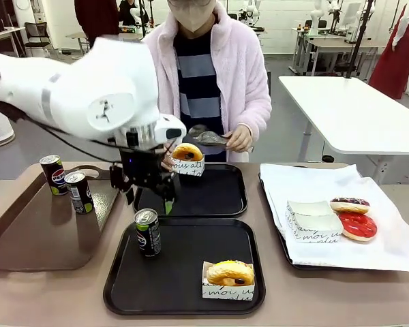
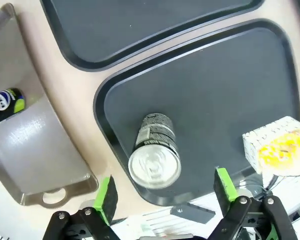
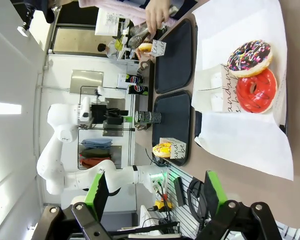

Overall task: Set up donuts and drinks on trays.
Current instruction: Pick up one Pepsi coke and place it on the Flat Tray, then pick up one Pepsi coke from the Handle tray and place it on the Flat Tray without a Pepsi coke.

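Left pincer (image 2: 165,192): spread wide and pinching nothing. It hangs right over the upright can, so to me the drink looks set down and let go.
Can (image 1: 147,231): stands on its own at the left edge of the near black tray (image 1: 191,266), clear of both green pads. Decent spot, since it leaves the middle free.
Yellow donut (image 1: 228,276): sits in its paper sleeve at that tray's front right corner, well apart from the can. One drink plus one donut, so I'd call this tray done.
Far black tray (image 1: 211,194): bare except at its back left corner, where the person's hand (image 1: 240,138) works tongs (image 1: 208,138) over another sleeved donut (image 1: 187,158). I can't tell if it's resting on the tray or held just above it.
Brown tray (image 1: 41,238): two spare cans (image 1: 78,192) stand upright just beside each other. I'd guess that's your next pick, for the far tray.
Right pincer (image 3: 155,192): spread and empty, off to the side by the paper-lined tray (image 1: 395,255).
Leftover donuts: a sprinkled chocolate one (image 1: 349,204) touches a red one (image 1: 356,226), waiting on the paper.
Heads up: lift straight up so you don't clip the can, and remember the person's hand is near.
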### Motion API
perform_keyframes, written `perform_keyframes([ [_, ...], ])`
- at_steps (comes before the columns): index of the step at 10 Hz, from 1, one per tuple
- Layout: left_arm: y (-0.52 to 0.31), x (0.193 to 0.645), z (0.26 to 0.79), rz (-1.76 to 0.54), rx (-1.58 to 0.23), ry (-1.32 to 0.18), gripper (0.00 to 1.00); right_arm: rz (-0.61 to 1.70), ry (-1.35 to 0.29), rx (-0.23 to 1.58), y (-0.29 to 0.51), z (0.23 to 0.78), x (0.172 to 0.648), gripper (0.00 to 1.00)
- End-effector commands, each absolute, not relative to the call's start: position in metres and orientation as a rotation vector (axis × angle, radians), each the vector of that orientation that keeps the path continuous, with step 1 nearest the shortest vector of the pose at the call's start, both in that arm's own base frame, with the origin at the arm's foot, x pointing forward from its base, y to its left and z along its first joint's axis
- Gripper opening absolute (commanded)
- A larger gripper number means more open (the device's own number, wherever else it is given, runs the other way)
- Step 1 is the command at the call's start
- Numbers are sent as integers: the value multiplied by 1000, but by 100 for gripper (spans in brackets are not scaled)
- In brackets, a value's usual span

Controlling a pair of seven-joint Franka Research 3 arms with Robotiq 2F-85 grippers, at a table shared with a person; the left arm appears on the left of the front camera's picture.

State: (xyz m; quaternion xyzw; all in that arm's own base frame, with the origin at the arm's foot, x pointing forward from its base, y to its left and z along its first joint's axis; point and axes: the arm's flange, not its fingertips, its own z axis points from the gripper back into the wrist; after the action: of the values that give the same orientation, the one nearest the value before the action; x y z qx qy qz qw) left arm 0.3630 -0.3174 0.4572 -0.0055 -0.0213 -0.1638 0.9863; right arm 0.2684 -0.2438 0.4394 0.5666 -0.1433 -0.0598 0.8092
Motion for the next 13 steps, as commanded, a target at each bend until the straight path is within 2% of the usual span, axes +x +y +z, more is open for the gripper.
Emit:
perform_keyframes([
  [1, -311, 352, 482, -337, -44, -60, 100, -124, -315, 1224, -245, 439, 268, 100],
  [8, -316, 358, 477, -322, -23, -49, 100, -124, -315, 1224, -245, 439, 268, 100],
  [12, -168, 419, 515, 3, -48, -127, 100, -124, -315, 1224, -245, 439, 268, 100],
  [13, -144, 418, 515, 41, -32, -140, 100, -124, -315, 1224, -245, 439, 268, 100],
])
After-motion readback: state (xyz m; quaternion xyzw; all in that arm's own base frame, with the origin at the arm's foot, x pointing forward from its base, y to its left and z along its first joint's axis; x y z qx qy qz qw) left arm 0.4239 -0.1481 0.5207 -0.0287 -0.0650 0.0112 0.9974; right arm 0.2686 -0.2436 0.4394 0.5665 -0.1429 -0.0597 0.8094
